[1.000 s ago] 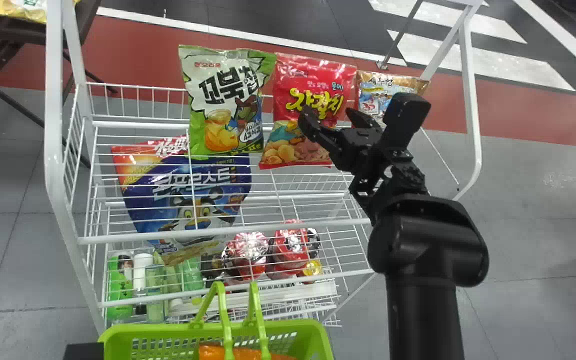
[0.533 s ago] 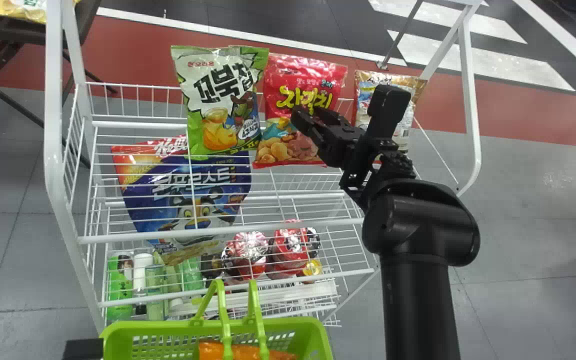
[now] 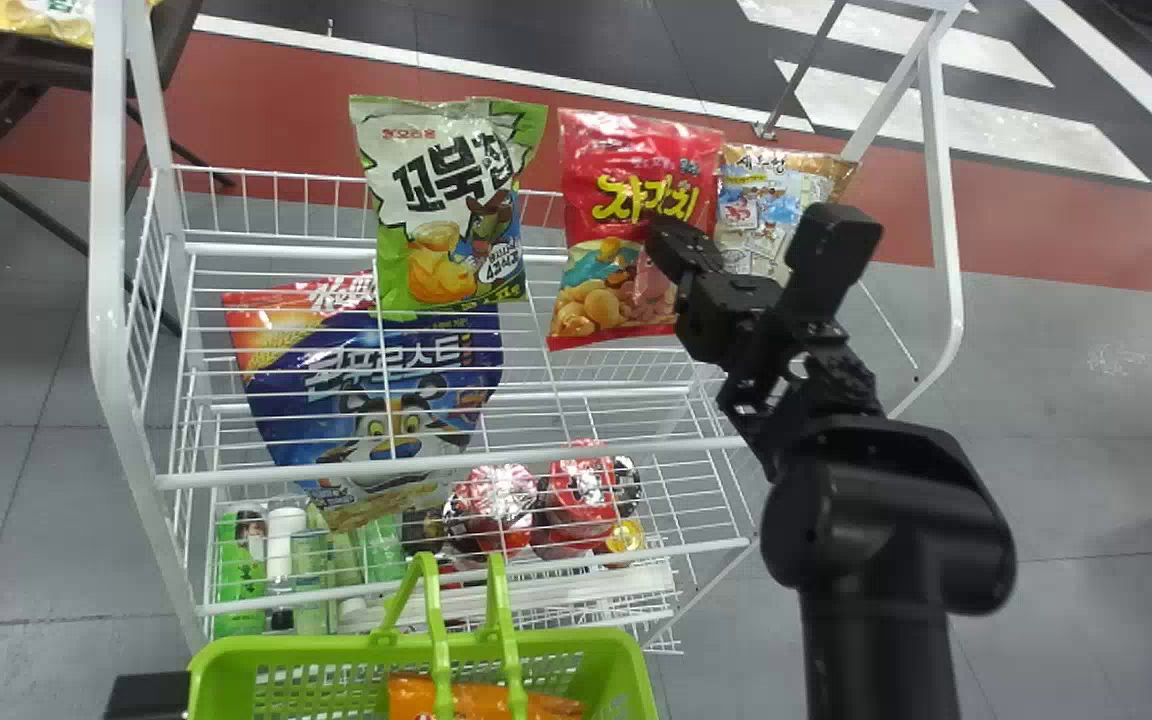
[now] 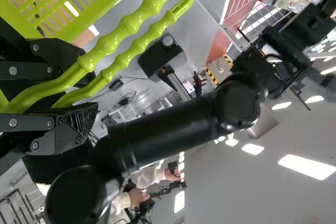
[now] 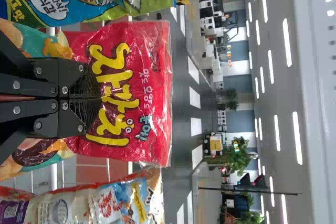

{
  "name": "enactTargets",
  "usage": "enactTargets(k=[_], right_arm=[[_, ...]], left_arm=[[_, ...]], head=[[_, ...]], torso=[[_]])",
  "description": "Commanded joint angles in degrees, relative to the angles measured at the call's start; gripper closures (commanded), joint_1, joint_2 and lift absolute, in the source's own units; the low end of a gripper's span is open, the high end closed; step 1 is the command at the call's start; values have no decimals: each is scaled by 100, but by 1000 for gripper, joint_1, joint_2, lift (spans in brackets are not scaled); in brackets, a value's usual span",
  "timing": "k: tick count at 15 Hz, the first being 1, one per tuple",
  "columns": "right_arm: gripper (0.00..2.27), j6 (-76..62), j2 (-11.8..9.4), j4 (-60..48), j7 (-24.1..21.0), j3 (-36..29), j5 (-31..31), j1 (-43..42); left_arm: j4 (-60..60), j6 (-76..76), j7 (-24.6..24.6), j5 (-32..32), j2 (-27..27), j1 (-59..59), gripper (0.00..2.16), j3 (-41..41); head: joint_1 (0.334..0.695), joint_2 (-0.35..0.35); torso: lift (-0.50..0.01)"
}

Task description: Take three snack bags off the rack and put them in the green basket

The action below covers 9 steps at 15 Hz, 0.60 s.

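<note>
In the head view my right gripper [image 3: 671, 235] is shut on the red snack bag [image 3: 626, 150] at the rack's upper tier; the right wrist view shows the gripper [image 5: 98, 98] pinching the creased front of the red bag [image 5: 157, 77]. Left of it hangs a green-and-white bag [image 3: 441, 200], right of it a brown-and-blue bag [image 3: 766, 205]. The green basket [image 3: 276, 655] stands at the bottom edge, an orange bag [image 3: 476, 698] inside. Beside its left end shows part of my left gripper [image 3: 148, 692]. In the left wrist view that gripper [image 4: 86, 90] is shut around both basket handles [image 4: 126, 30].
The white wire rack [image 3: 111, 300] has an upright frame on both sides. A large blue bag [image 3: 376, 370] lies lower in it, with red packages [image 3: 581, 500] and green bottles [image 3: 239, 565] beneath. A dark table [image 3: 46, 60] stands at the back left.
My right gripper has closed on the red bag and moved a little right, the bag shifting with it. The green-and-white bag swung left and partly back. The basket has shifted slightly left.
</note>
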Motion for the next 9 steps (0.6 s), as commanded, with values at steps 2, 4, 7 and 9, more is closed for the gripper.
enactTargets(k=[2,4,7,9], right_arm=[[2132,277,-2,-1210,228,-367,-612,914],[2132,453,16,-1940,369,-648,-1060,1617],[2132,418,51,-2626,562,-991,-1429,2531],[2132,699,60,-2880,773,-1061,-1420,2812]], left_arm=[[11,-3,-9,108,15,-87,927,95],[47,-38,-44,222,7,-157,927,183],[161,-38,-62,319,7,-307,927,209],[161,-56,-62,328,-37,-307,927,227]], head=[[695,-350],[695,-350],[695,-350],[695,-350]], torso=[[-20],[-20],[-20],[-20]])
